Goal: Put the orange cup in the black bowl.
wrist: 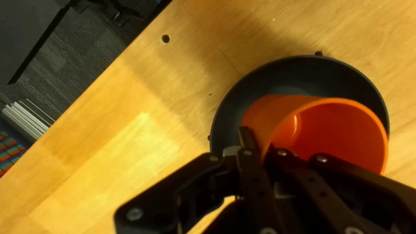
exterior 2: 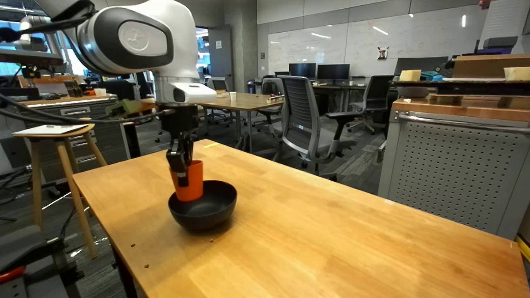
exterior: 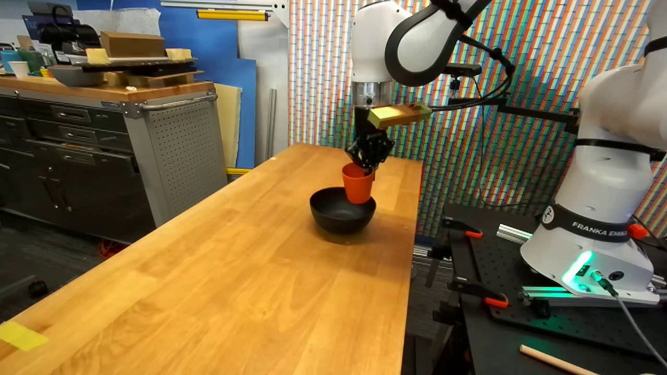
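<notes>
The orange cup (exterior 2: 195, 186) is held over, or partly within, the opening of the black bowl (exterior 2: 221, 203), which rests on the wooden surface (exterior 2: 331, 231). The cup is close to upright, mouth up. In both exterior views it sits off the bowl's middle, toward the side of the bowl that faces the robot base (exterior: 589, 245). Whether the cup's base touches the inside of the bowl cannot be told.

The tool (wrist: 262, 146), above the bowl, has hold of the cup by its wall: in the wrist view the fingers (wrist: 247, 143) pinch it, one outside the cup and one inside.

The step in hand looks like the placing: the cup is at the bowl, and letting go is not yet done. The next move probably calls for a small shift toward the bowl's middle, then a gentle lowering until the base meets the bowl's floor. After that the fingers should part a little and rise straight up, away from the bowl, so that the inner one does not drag the cup over.
</notes>
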{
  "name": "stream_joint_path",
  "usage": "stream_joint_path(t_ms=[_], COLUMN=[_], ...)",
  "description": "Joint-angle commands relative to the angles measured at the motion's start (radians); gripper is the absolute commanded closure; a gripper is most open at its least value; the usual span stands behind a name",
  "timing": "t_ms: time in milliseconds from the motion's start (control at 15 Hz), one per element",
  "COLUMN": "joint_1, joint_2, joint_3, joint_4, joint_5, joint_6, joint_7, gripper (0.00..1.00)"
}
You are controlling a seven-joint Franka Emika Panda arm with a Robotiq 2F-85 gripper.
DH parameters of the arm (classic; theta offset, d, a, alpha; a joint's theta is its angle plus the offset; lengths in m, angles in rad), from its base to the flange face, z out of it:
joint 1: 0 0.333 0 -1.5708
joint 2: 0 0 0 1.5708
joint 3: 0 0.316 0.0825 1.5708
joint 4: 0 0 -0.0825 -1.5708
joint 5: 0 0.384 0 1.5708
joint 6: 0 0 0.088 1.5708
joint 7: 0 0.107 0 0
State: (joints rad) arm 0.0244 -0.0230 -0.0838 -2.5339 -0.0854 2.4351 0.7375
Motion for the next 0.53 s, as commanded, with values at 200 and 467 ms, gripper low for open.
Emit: stream_joint_path(t_ms=[200,467], joint_1=[-0.010,0.001], joint_2=[0.144,0.190], joint_3=[0.036,0.029], joint_4=[0.037,0.050], joint_5=[0.129,0.104], joint_6=[0.113,0.195], joint_7=[-0.140,-0.135], gripper=[0.95,0.95])
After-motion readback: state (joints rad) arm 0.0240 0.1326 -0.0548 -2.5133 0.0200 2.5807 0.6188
